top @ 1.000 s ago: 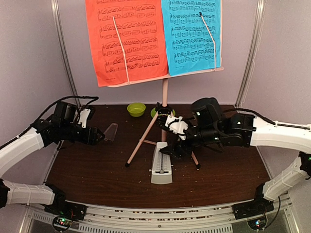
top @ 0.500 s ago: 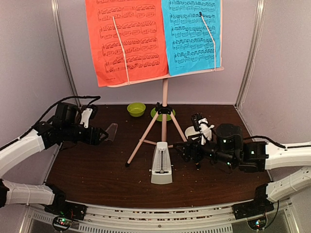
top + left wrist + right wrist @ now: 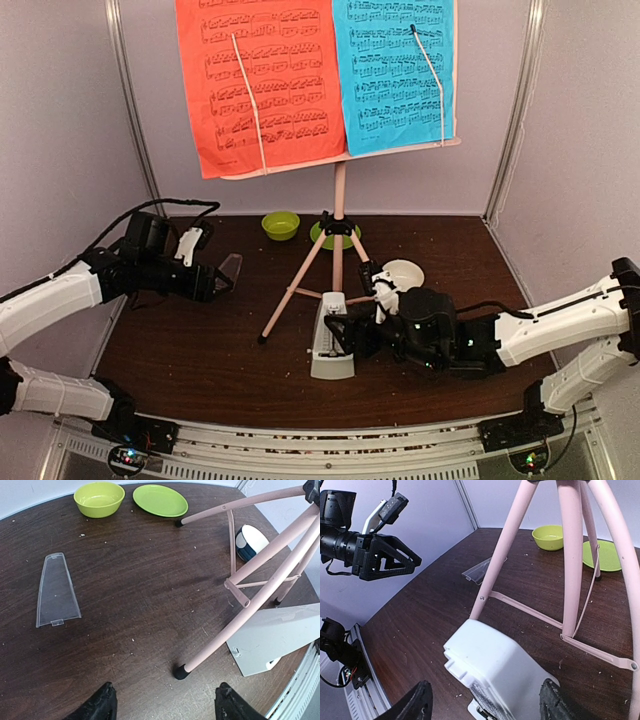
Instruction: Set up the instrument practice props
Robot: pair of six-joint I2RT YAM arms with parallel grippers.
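The pale pink music stand (image 3: 339, 195) stands upright at mid-table on its tripod legs, with a red sheet (image 3: 265, 80) and a blue sheet (image 3: 395, 75) on its desk. The white-grey metronome (image 3: 330, 345) stands in front of the stand. My right gripper (image 3: 348, 335) is low at the metronome's right side. In the right wrist view it (image 3: 485, 706) is open with the metronome (image 3: 495, 665) between the fingers, which are apart from it. My left gripper (image 3: 215, 280) is open and empty, left of the stand. In its wrist view it (image 3: 165, 709) hovers near a tripod foot (image 3: 181, 671).
A clear plastic cover (image 3: 56, 590) lies flat on the left of the brown table. A green bowl (image 3: 280, 224) and a green plate (image 3: 160, 500) sit at the back. A white bowl with a dark base (image 3: 403, 272) sits right of the tripod.
My right arm swung away from the tripod hub out to the right, then came back low to the metronome's side. My left arm shifted slightly right.
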